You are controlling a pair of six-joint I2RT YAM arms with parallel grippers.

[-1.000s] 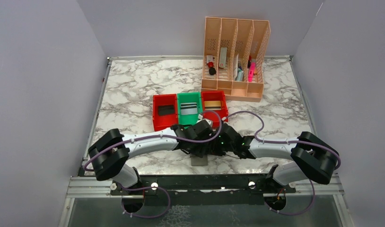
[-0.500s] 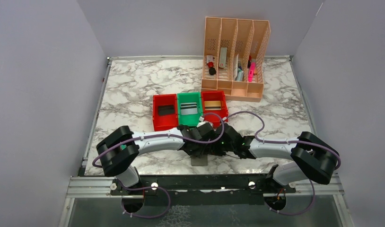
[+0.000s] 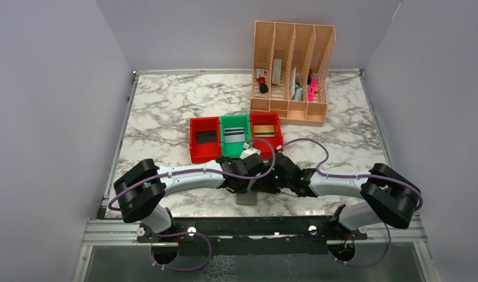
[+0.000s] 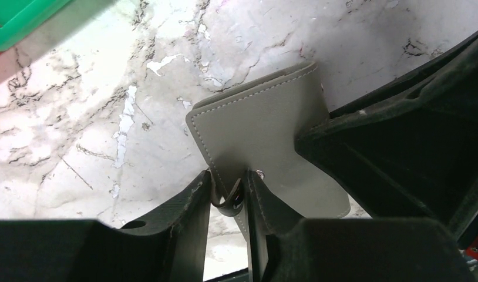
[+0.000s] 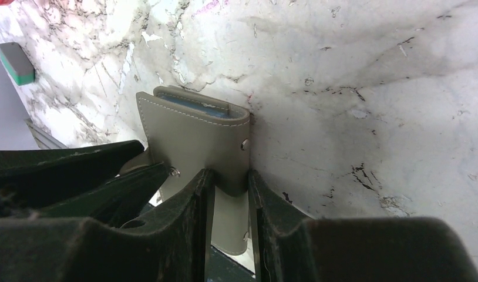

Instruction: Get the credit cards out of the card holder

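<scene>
Gripping a folded card holder [image 3: 246, 198] from both sides, two black robot grippers meet low over a white table [image 3: 166, 111] with grey marble veining, near its front edge. The card holder is flat, matte grey and leather-like, with pale stitching along rounded corners, small metal snap studs and a strip of light blue lining showing at one edge. The left gripper [image 4: 228, 202] has its fingers drawn in narrow, pinching a small strap tab on the holder's edge. The right gripper [image 5: 228, 200] is also nearly closed, its ribbed black fingers [image 5: 198, 202] clamped on one grey panel. Behind the arms stand three open plastic bins side by side: a left red bin [image 3: 194, 151] holding a black credit card [image 3: 206, 137], a green bin [image 3: 235, 150] holding a silver-grey credit card [image 3: 234, 136], and a right red bin [image 3: 267, 143] holding a gold-tan credit card [image 3: 264, 130]. Farther back, a tall peach slotted organiser [image 3: 307, 114] with perforated walls holds small upright items, one bright pink; the rest are too small to tell. In the right wrist view a small block [image 5: 16, 61], grey with a teal side, lies on the marble well apart from the holder.
</scene>
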